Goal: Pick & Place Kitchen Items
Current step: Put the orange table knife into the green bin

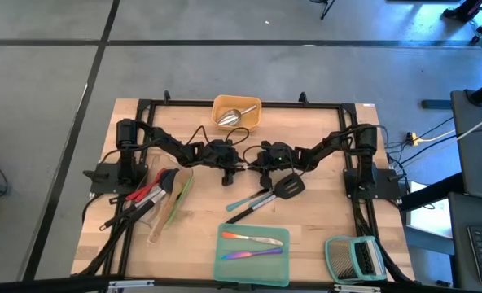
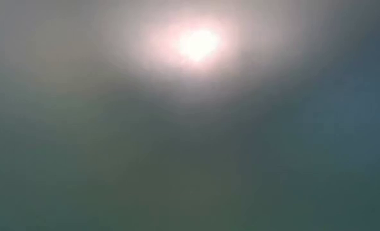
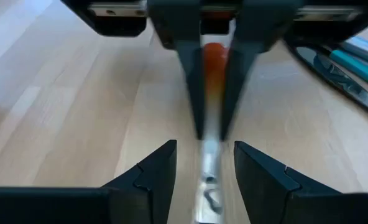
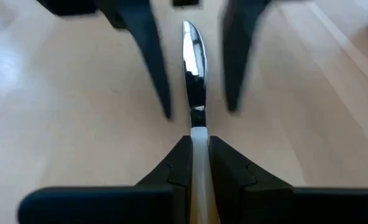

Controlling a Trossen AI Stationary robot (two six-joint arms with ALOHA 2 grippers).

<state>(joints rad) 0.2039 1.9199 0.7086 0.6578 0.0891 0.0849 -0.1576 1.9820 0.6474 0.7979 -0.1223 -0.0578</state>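
Two tools meet mid-tabletop near the far edge: right tool (image 4: 196, 155) clamped on a knife (image 4: 193, 59), left tool (image 3: 204, 163) apart, straddling its blade end.

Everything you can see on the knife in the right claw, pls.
The knife has a shiny steel blade with a rounded point and a handle that looks pale in the right wrist view and orange in the left wrist view. The right claw is shut on the handle, holding it level over the wood table near its middle. The blade runs between the fingers of the open left claw; no contact there is visible.
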